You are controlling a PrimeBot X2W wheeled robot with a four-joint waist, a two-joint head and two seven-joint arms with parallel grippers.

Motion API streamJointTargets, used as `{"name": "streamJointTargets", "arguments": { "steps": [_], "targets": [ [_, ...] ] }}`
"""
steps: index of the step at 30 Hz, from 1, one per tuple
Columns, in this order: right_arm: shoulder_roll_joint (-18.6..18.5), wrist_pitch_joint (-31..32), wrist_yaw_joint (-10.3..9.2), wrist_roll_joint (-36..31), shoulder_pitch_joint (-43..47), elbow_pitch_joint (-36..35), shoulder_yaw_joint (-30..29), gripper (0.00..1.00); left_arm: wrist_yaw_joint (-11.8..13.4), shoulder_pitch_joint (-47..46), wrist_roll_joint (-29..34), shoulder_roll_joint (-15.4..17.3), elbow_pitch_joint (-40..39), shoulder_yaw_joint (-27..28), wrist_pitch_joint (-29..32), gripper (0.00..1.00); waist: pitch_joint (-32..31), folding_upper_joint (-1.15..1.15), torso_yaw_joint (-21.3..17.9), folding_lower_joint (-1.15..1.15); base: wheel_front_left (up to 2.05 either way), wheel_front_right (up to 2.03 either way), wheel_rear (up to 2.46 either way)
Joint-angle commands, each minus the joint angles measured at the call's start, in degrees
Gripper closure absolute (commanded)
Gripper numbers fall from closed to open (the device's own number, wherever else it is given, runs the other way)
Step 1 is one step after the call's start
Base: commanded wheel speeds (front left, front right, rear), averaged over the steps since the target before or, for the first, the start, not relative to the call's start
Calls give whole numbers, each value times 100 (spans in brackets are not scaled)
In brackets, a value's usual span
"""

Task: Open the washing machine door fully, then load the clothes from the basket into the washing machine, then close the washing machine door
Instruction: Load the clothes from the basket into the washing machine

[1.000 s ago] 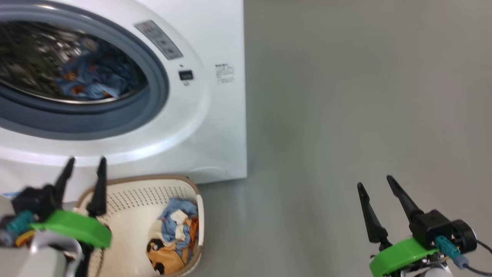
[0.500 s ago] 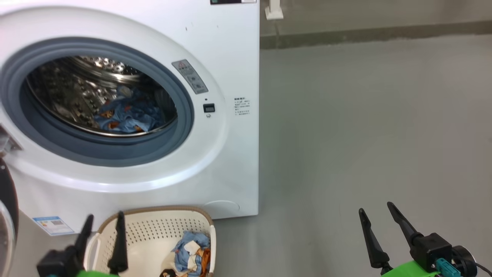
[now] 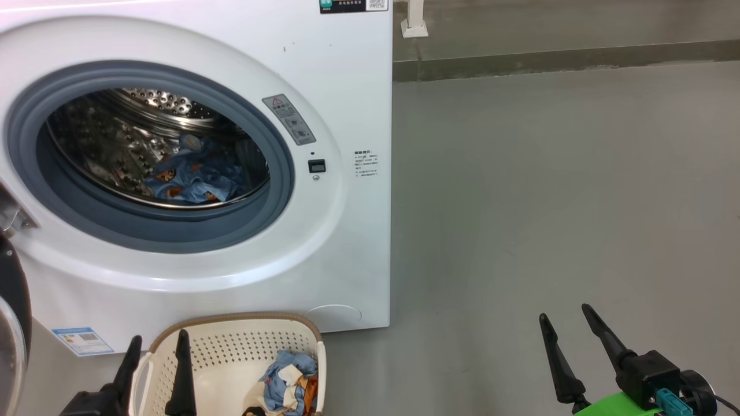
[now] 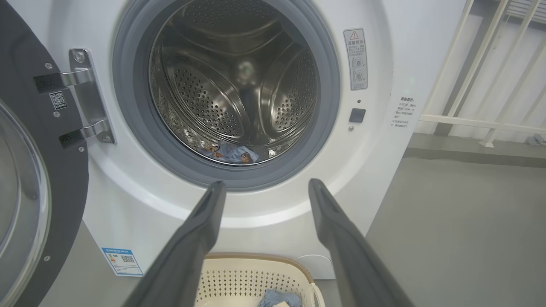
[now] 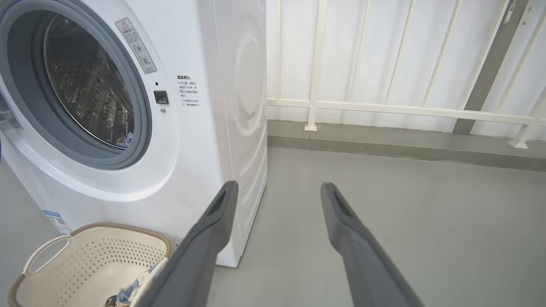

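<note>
Loading is the step in hand, by my judgement: the washing machine door hangs swung wide on its hinges at the left of the washing machine, and one bundle of blue printed clothes lies at the bottom of the drum. The basket stands on the floor just before the machine's front, with more clothes heaped in its right end. The left gripper hovers over the basket's left rim, fingers spread wide and holding nothing; the right gripper is well apart over bare floor, likewise wide and empty. The next move calls for the left gripper to drop into the basket's right end and pinch the heap. Counted: one machine, one door, one basket, two grippers, one bundle in the drum; the heap is possibly two garments, but its folds hide the count.
</note>
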Motion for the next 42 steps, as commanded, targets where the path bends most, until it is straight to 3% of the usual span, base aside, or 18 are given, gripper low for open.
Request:
{"name": "streamJointTargets", "arguments": {
  "steps": [1,42],
  "targets": [
    [-27,-69,9,61,-17,-148,150,0,-11,-82,74,42,-156,220,-37,0,3,0,-3,0,0,0,0],
    [-27,-69,9,10,-79,-138,197,0,-430,-165,450,-312,121,527,-37,0,203,0,-32,0,0,0,0]
  ]
}}
